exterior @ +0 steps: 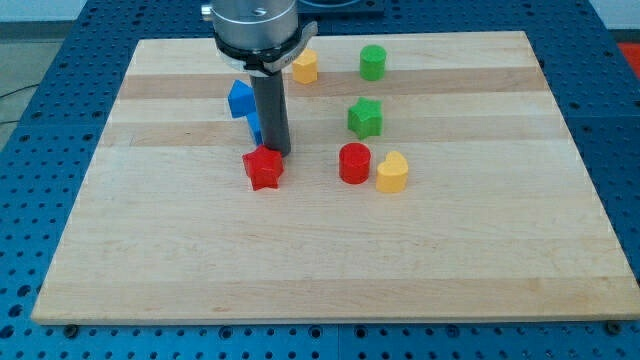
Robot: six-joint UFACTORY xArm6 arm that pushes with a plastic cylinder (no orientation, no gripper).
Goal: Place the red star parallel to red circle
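Note:
The red star (263, 167) lies on the wooden board, left of centre. The red circle (354, 162) stands to its right at about the same height in the view, with a gap between them. My tip (279, 152) is the lower end of the dark rod and sits just above and to the right of the red star, touching or nearly touching its upper right edge.
A yellow heart-shaped block (392, 172) touches the red circle's right side. A green star-like block (365, 117) is above the circle, a green round block (373, 62) and a yellow block (305, 67) near the top. Blue blocks (240, 98) sit behind the rod.

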